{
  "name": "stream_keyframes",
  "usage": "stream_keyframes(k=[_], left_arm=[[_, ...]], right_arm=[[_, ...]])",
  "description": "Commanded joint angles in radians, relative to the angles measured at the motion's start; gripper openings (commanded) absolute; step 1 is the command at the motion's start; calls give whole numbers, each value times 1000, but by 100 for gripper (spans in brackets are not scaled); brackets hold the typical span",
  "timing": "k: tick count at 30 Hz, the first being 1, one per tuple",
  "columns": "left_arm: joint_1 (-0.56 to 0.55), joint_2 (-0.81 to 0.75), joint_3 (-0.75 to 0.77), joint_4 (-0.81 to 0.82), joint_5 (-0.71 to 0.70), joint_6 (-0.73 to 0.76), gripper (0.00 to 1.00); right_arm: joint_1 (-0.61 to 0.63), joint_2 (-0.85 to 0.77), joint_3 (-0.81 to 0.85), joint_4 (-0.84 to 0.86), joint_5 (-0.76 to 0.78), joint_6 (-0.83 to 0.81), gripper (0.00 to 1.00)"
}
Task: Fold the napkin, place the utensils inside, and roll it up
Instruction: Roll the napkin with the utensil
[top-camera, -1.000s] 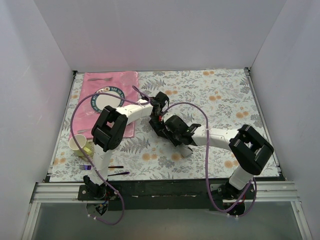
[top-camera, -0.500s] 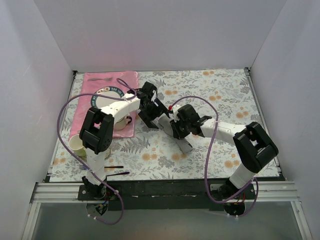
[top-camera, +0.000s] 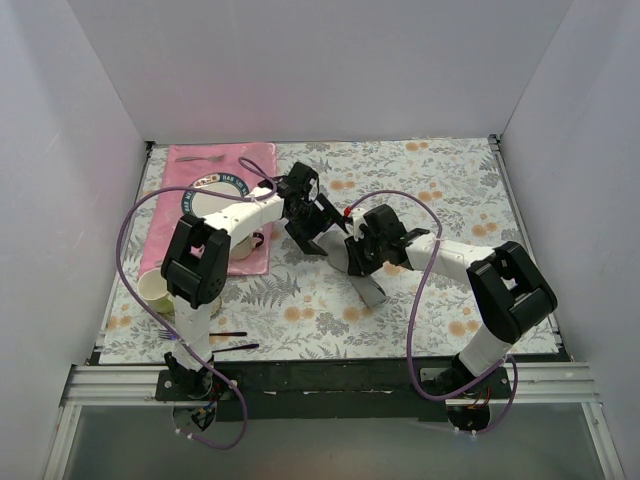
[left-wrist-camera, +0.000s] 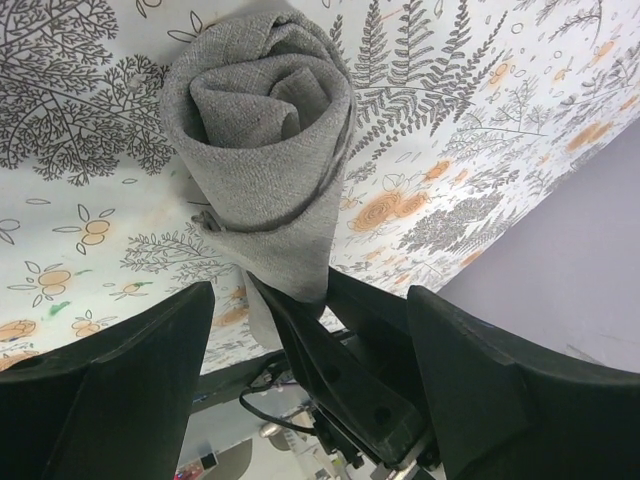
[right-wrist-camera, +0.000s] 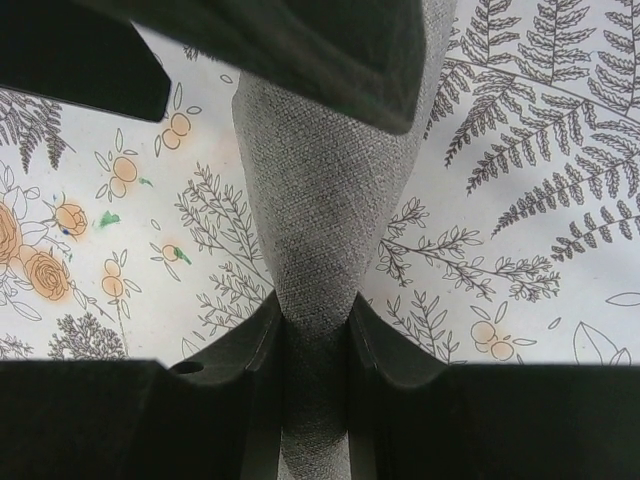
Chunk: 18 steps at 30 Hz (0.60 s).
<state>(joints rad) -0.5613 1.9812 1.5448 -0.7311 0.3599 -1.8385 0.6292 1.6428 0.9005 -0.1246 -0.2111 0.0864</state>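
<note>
Grey napkin (left-wrist-camera: 262, 150) rolled; right fingers (right-wrist-camera: 240, 350) clamped on it; left fingers (left-wrist-camera: 110, 390) apart near roll end; cup (top-camera: 153, 288) contents indiscernible.

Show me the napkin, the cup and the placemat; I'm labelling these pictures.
napkin (left-wrist-camera: 265, 165): left wrist view, outer wrap of roll.
cup (top-camera: 149, 286): top view, rim.
placemat (top-camera: 262, 152): top view, bare far corner.

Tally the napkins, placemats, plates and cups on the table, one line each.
Grey napkin, rolled: 1
Pink placemat: 1
Plate: 1
Cup: 1
Total: 4
</note>
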Motion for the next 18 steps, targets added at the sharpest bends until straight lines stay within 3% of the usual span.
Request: stream_keyframes(k=[1, 13, 18], left_arm=[[-34, 31, 12, 6, 31, -13, 78], [-60, 111, 21, 7, 5, -33, 74], [-63, 125, 21, -4, -64, -13, 59]], right_arm=[[6, 12, 5, -35, -34, 15, 32], [6, 11, 26, -50, -77, 22, 32], [-11, 14, 14, -37, -106, 45, 33]])
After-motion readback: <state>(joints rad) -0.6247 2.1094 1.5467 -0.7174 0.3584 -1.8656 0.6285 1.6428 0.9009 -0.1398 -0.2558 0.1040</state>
